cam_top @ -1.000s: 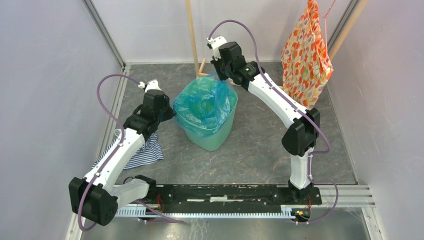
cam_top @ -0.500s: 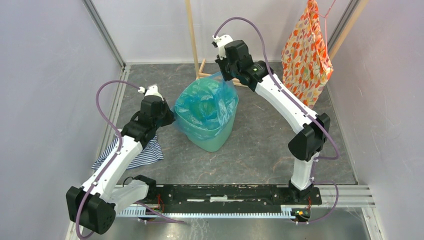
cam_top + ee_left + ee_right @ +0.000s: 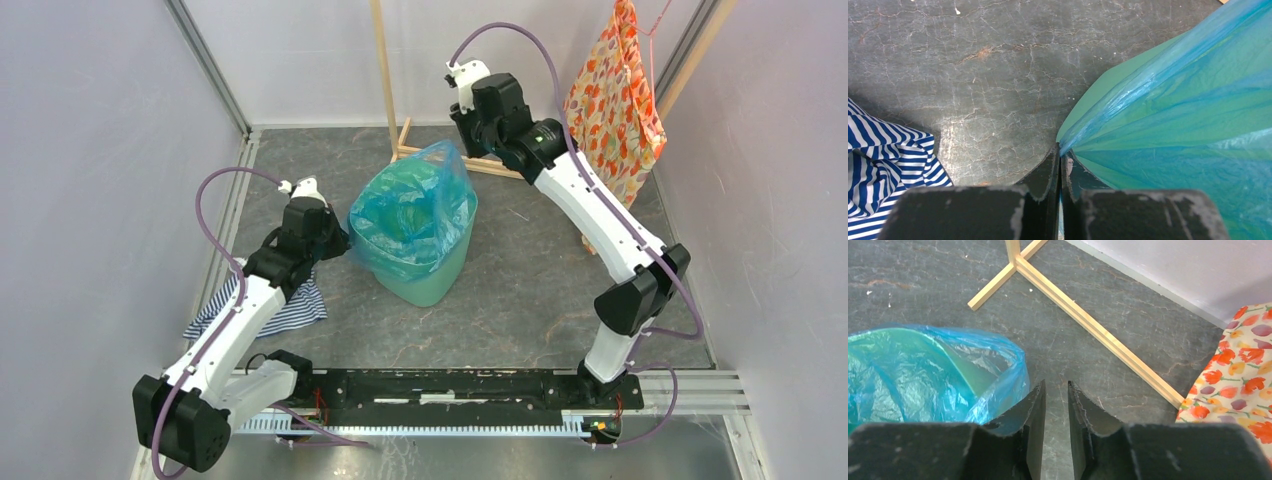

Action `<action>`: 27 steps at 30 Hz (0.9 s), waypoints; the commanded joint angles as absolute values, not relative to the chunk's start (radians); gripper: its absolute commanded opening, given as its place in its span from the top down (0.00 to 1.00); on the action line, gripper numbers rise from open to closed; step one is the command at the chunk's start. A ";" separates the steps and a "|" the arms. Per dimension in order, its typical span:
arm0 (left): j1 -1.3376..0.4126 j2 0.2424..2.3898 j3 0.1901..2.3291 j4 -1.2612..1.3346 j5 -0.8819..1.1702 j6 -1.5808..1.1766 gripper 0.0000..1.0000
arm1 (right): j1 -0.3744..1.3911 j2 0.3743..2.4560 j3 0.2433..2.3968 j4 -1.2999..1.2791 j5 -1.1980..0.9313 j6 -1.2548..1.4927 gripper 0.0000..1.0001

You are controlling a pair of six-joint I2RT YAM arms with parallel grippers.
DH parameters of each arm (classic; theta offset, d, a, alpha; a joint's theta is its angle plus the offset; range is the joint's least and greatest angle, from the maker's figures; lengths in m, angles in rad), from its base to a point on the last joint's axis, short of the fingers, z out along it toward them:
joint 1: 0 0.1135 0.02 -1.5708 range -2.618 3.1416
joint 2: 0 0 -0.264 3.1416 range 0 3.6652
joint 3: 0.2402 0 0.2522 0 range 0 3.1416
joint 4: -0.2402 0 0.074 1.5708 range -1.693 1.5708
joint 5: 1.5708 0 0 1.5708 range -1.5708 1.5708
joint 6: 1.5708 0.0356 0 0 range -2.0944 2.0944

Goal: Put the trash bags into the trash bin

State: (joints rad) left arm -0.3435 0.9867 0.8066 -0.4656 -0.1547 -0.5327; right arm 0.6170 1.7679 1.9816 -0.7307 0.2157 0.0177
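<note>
Grey desk [image 3: 520, 300]: right tool [image 3: 1055, 390] is retreating to 1 o'clock, jaws parted, empty, leaving trash bag [image 3: 410, 205] lining trash bin [image 3: 425, 282], left tool [image 3: 1061, 155] still pinching its 9 o'clock edge.

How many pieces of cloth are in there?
2: a blue-and-white striped cloth lying beneath the left arm, and an orange floral fabric hanging at the back right. No others visible.
</note>
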 commanded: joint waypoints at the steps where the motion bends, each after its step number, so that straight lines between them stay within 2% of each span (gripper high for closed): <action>1: -0.339 0.965 0.809 -0.454 -0.159 -0.551 0.94 | 0.627 1.704 2.008 -0.769 0.170 0.020 0.69; 9: -0.339 0.966 0.813 -0.454 -0.159 -0.549 0.94 | 0.786 1.611 1.963 -0.809 0.276 0.027 0.56; 14: -0.338 0.966 0.819 -0.455 -0.155 -0.549 0.94 | 0.915 1.649 2.019 -0.897 0.425 0.019 0.48; 21: -0.339 0.968 0.825 -0.455 -0.147 -0.548 0.94 | 1.010 1.729 2.081 -1.005 0.568 0.022 0.36; 27: -0.339 0.971 0.825 -0.454 -0.148 -0.548 0.95 | 1.027 1.774 2.076 -1.053 0.641 0.025 0.35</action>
State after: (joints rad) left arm -0.3435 0.9863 0.8066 -0.4667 -0.1535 -0.5327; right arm 1.0210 1.7584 2.0418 -1.0100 0.5518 0.0212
